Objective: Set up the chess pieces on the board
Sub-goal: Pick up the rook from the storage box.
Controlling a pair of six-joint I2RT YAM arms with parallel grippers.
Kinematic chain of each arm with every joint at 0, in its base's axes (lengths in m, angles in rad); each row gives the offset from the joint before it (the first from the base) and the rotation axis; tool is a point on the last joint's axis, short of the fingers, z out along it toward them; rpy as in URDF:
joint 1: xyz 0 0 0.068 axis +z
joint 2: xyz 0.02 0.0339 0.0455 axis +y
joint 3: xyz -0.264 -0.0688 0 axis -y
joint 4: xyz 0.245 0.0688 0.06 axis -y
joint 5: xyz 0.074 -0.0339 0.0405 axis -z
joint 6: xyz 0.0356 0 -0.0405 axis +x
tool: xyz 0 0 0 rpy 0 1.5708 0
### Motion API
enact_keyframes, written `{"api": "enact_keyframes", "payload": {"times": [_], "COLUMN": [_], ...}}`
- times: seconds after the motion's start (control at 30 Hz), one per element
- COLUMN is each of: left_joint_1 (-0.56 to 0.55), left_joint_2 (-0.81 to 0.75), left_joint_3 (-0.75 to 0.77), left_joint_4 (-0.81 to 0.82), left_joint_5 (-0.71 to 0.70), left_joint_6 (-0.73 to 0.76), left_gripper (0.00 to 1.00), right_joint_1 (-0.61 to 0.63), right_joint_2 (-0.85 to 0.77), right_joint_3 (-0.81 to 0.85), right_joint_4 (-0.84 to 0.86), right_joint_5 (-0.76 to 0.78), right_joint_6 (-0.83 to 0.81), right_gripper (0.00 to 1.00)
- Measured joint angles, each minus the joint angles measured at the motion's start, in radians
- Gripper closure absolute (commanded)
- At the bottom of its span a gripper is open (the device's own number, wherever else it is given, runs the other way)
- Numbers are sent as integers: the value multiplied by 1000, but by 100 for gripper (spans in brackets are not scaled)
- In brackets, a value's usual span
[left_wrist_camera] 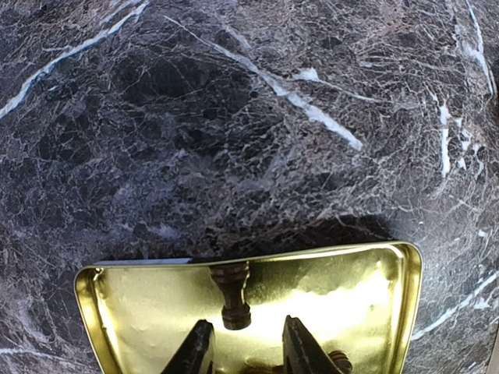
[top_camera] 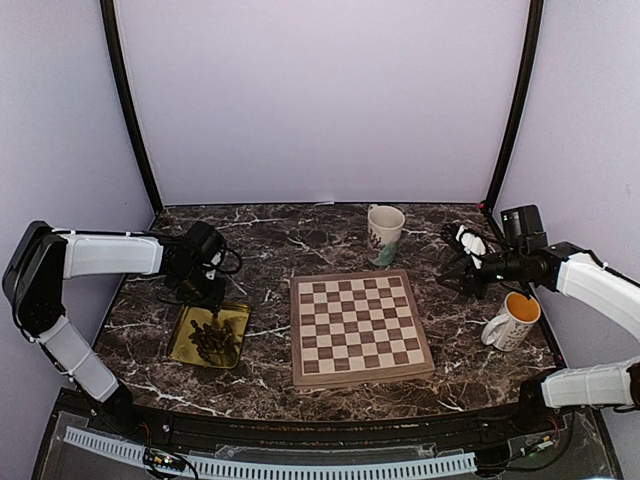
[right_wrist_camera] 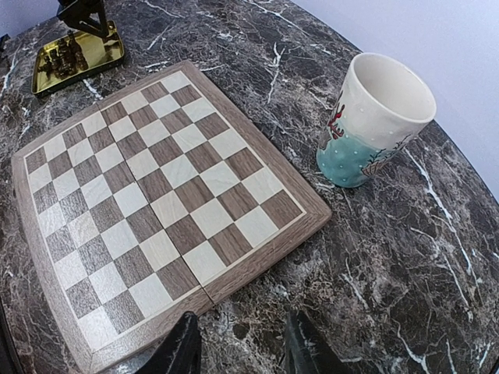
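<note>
The board (top_camera: 360, 328) lies in the middle of the table with no pieces on it; it also shows in the right wrist view (right_wrist_camera: 156, 195). The chess pieces (top_camera: 212, 340) lie heaped in a gold tray (top_camera: 180, 345) left of the board. My left gripper (top_camera: 207, 297) is open over the tray's far end. In the left wrist view one dark piece (left_wrist_camera: 232, 296) lies on its side just ahead of the open left gripper (left_wrist_camera: 245, 352), not held. My right gripper (right_wrist_camera: 242, 354) is open and empty over the marble beside the board's right edge (top_camera: 447, 279).
A white and teal mug (top_camera: 385, 235) stands behind the board's far right corner. A white mug with an orange inside (top_camera: 512, 320) stands right of the board, under my right arm. The gold tray (right_wrist_camera: 47, 74) and the left gripper (right_wrist_camera: 86, 15) show far off in the right wrist view.
</note>
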Motion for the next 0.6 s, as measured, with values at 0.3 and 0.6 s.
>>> {"api": "enact_keyframes", "payload": {"times": [0.3, 0.6], "left_joint_1": [13, 19], "left_joint_2": [49, 90], "left_joint_3": [0, 0], "left_joint_4": [14, 24], "left_joint_5": [-16, -7], "left_joint_6": [8, 14], "left_gripper": [71, 87], "right_joint_1": [0, 0], "right_joint_2": [-1, -1], "right_joint_3": [0, 0], "right_joint_4": [0, 0], "right_joint_5": [2, 8], "right_joint_6": [-3, -8], "right_gripper": [62, 62]}}
